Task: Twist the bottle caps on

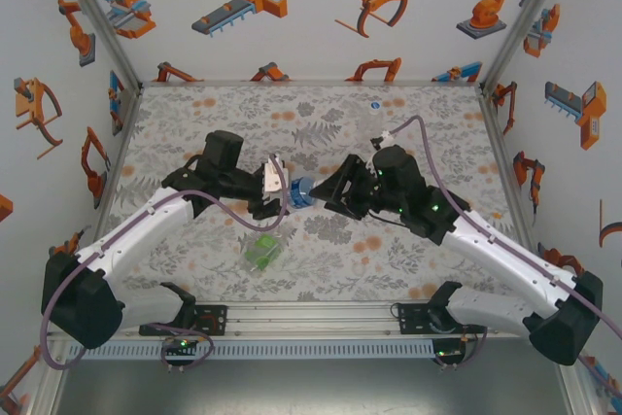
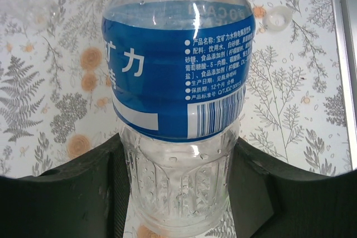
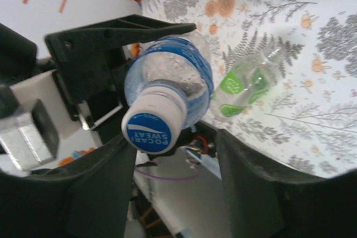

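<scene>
The left tool [image 1: 279,193] is pinched around a clear plastic bottle with a blue label [image 2: 178,76], which is held on its side above the floral tabletop [image 1: 418,123]. The right tool [image 3: 175,140] is spread either side of the white round cap [image 3: 152,124] seated on that bottle's neck. A green-labelled clear bottle [image 3: 245,85] is laid on the tabletop nearby.

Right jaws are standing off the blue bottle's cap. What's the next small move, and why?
Probably close the right gripper on the cap and give it a twist. The cap sits on the neck of the blue-label bottle, which the left gripper clamps by its body. The right jaws stand apart either side. Whether the cap is tight cannot be told.
</scene>
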Tool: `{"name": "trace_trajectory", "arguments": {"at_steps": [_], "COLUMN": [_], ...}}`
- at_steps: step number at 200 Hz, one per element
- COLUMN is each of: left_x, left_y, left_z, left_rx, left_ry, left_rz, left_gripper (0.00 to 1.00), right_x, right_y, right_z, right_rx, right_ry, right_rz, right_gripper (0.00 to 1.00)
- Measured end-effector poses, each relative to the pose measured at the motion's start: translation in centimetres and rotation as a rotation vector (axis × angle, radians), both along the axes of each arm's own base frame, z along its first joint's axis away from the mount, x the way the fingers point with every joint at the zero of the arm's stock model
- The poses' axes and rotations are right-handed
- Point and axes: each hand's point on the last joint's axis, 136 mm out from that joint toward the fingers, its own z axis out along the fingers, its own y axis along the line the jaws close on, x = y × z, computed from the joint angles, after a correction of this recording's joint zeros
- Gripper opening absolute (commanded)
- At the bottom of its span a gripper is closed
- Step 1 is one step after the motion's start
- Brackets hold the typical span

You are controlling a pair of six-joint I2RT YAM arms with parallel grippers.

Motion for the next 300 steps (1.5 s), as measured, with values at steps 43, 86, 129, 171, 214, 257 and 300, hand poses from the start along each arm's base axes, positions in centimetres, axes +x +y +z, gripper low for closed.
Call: {"name": "trace_trajectory", "arguments": {"at_steps": [43,86,129,171,214,257,300], "left_x": [0.1,0.1,-0.2,-0.7,-0.5,0.3,0.2], "left_y": [-0.4,-0.5,-0.7,-0.7,-0.8,-0.8,-0.8], "left_z": [0.7,1.0,1.5,1.2,0.9,0.4,0.1], "left_rx": [-0.028,-0.034,-0.044,-0.037,-0.024,0.003,0.019], "left_ry": [-0.016,-0.015,-0.002,0.021,0.025,0.018,0.023], "left_rz": [-0.011,-0.018,-0.04,-0.055,-0.048,-0.02,-0.016], "left_gripper": [0.0,0.0,0.0,0.0,0.0,0.0,0.0], "right_x": [-0.4,-0.5,-0.7,0.1,2.0,1.8,1.8], "right_y": [-0.5,-1.3,-2.1,-2.6,-2.3,-1.3,-1.7], "right_z": [0.7,4.0,7.7,8.0,6.9,5.4,3.5], "right_rx": [-0.099,-0.176,-0.269,-0.354,-0.286,-0.175,-0.15], "right_ry": [-0.081,-0.288,-0.553,-0.624,-0.398,-0.178,-0.073], "right_rz": [0.069,0.146,0.242,0.285,0.183,0.119,0.069], "right_gripper": [0.69,0.64,0.6,0.47,0.49,0.5,0.49]}}
